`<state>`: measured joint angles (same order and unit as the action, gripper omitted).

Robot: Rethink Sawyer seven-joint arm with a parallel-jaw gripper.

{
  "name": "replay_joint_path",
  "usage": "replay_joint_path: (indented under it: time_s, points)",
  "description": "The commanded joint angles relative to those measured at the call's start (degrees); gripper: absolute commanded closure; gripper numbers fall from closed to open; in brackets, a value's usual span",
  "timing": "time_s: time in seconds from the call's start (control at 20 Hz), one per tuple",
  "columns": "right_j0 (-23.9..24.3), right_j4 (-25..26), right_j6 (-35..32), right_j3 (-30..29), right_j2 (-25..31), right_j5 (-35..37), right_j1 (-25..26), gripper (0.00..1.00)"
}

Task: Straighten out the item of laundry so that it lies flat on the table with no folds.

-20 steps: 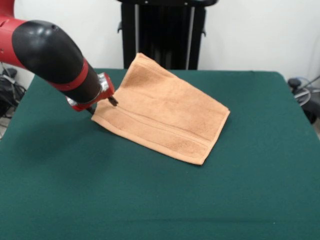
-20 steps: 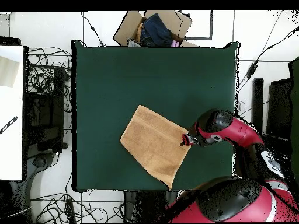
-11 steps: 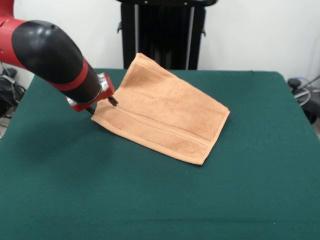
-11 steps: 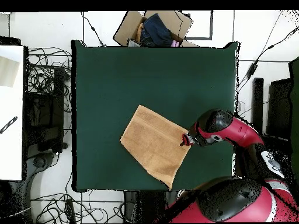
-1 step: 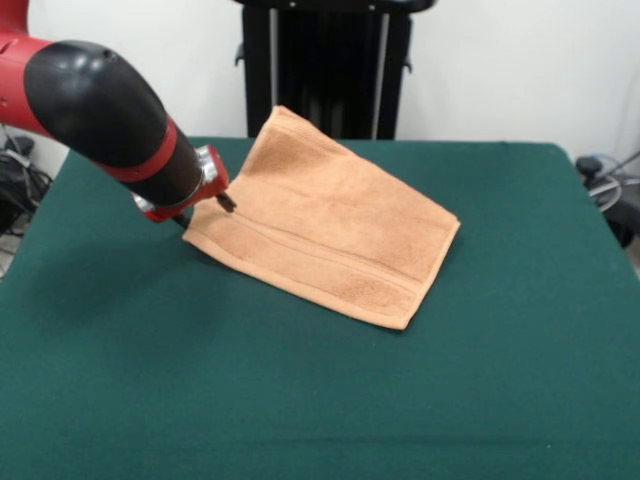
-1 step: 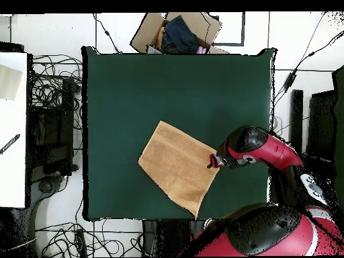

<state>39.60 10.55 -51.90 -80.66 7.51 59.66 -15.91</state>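
The item of laundry (image 5: 330, 235), an orange-tan towel with a woven band near its front hem, is spread on the green table (image 5: 320, 400) as a slanted rectangle. Its far corner rises past the table's back edge in the front view. In the overhead view the towel (image 6: 178, 166) sits low in the table (image 6: 134, 87), one corner close to the bottom edge. My gripper (image 5: 226, 202) touches the towel's left edge, near the left corner. From overhead, the gripper (image 6: 212, 161) sits at the towel's right corner. The arm hides its grip.
A black stand (image 5: 325, 65) rises behind the table. A cardboard box (image 6: 178, 32) with dark clothing lies beyond the table's top edge in the overhead view. Cables (image 6: 57, 87) cover the floor at the left, beside a white surface (image 6: 13, 127).
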Motion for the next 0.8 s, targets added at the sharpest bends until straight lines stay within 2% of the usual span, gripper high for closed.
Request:
replay_joint_path:
  time_s: [0.05,0.7,0.75,0.8]
  points:
    - [-1.32,1.49,-6.65,-4.18,2.05,-5.89,0.69,0.0]
    - [-2.37,1.55,-8.54,-3.98,1.14,-6.12,0.39,0.0]
    - [-2.56,1.52,-9.02,-3.91,0.94,-6.24,0.4,1.0]
    - [-2.61,1.4,-9.42,-4.0,0.84,-6.44,0.38,1.0]
